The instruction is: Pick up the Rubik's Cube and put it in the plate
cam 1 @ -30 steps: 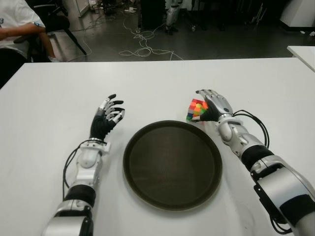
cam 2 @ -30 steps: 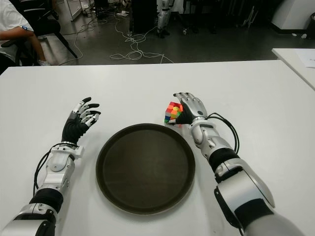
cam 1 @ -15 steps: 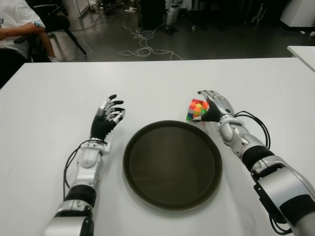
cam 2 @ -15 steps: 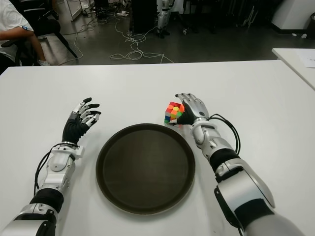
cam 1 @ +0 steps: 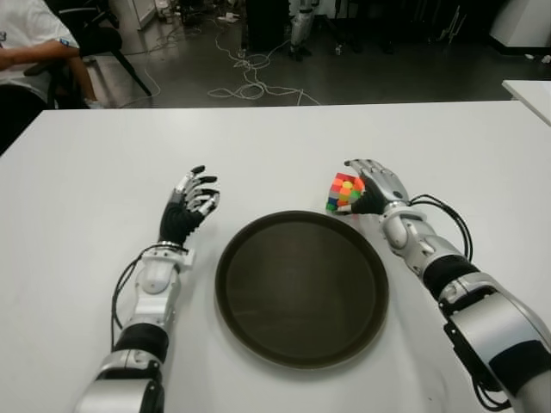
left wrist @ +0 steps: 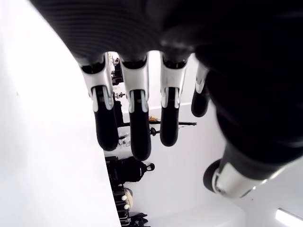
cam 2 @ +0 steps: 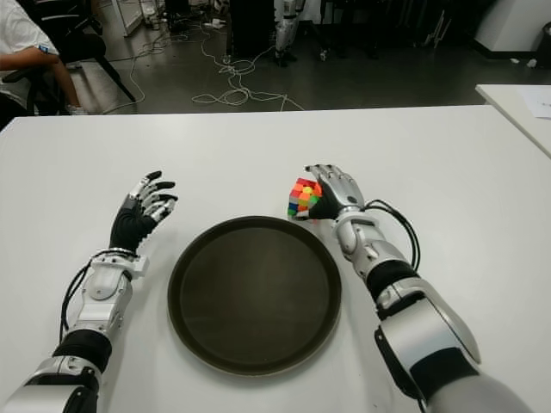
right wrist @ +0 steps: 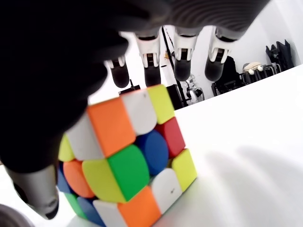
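Note:
The Rubik's Cube [cam 1: 344, 191] stands tilted on the white table [cam 1: 95, 163], just past the far right rim of the dark round plate [cam 1: 301, 292]. My right hand [cam 1: 374, 181] is against the cube's right side. In the right wrist view the cube [right wrist: 128, 161] sits close to the palm, the four fingers [right wrist: 182, 54] reach straight out over its top without wrapping it, and the thumb [right wrist: 33, 189] lies beside it. My left hand [cam 1: 191, 200] shows left of the plate, fingers spread and holding nothing. The plate holds nothing.
A person [cam 1: 26, 43] sits on a chair beyond the table's far left corner. Cables [cam 1: 250, 82] lie on the floor behind the table. A second white table's corner [cam 1: 529, 90] shows at the right.

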`<state>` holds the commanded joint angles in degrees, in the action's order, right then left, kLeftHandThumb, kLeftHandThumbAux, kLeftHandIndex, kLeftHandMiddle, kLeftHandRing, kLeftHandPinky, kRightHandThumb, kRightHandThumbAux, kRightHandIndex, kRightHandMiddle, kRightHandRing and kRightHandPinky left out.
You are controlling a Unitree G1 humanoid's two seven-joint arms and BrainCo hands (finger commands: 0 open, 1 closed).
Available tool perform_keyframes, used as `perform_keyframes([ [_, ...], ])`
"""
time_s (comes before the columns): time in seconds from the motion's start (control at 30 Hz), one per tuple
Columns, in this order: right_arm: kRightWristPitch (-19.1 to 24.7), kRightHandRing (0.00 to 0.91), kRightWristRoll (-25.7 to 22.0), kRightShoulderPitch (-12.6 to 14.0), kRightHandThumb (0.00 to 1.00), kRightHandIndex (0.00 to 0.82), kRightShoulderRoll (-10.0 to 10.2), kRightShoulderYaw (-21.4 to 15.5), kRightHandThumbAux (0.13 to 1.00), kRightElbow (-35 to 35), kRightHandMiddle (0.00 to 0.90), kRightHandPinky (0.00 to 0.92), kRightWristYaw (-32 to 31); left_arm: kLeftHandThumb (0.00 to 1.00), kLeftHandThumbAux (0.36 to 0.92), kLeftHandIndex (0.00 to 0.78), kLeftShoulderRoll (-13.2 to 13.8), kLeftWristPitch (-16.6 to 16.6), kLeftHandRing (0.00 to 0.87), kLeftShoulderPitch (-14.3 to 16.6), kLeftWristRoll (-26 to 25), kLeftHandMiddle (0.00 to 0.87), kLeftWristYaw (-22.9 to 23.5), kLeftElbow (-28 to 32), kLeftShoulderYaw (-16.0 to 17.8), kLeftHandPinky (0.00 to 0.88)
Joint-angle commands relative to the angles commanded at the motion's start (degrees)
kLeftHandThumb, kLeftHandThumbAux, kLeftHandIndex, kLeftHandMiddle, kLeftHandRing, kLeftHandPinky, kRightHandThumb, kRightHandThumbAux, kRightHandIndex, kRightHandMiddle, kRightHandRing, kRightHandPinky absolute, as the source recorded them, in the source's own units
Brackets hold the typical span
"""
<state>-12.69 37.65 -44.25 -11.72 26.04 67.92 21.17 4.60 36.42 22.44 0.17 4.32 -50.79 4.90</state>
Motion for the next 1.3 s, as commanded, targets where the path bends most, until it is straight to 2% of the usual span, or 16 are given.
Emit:
perform_keyframes([
  [0.27,-0.5,0.034,0.3,0.3,0.0,0.004,0.1,0.8,0.7,0.1,0.0,0.121,0.9,0.576,0.709,0.159,-0.1,0.7,0.32,-0.2,-0.3,0.273,0.4,0.1,0.1,0.351],
  [0.57,-0.1,0.047,0.5,0.3,0.0,0.008,0.3,1.7,0.722,0.6,0.005,0.126,0.8,0.571,0.722,0.154,-0.2,0.1,0.318,-0.6,-0.8,0.273,0.9,0.9,0.1,0.343],
  [0.83,-0.9,0.051,-0.2,0.6,0.0,0.016,0.6,1.5,0.735,0.8,0.015,0.128,-0.3,0.564,0.711,0.153,-0.1,-0.4,0.319,-1.0,-0.1,0.274,0.2,1.5,0.0,0.351],
  [1.3,-0.4,0.092,-0.2,0.5,0.0,0.032,1.2,1.6,0.761,1.8,0.031,0.195,-1.4,0.568,0.71,0.142,-0.2,-0.9,0.313,-1.5,-0.4,0.259,0.6,2.5,0.0,0.34],
])
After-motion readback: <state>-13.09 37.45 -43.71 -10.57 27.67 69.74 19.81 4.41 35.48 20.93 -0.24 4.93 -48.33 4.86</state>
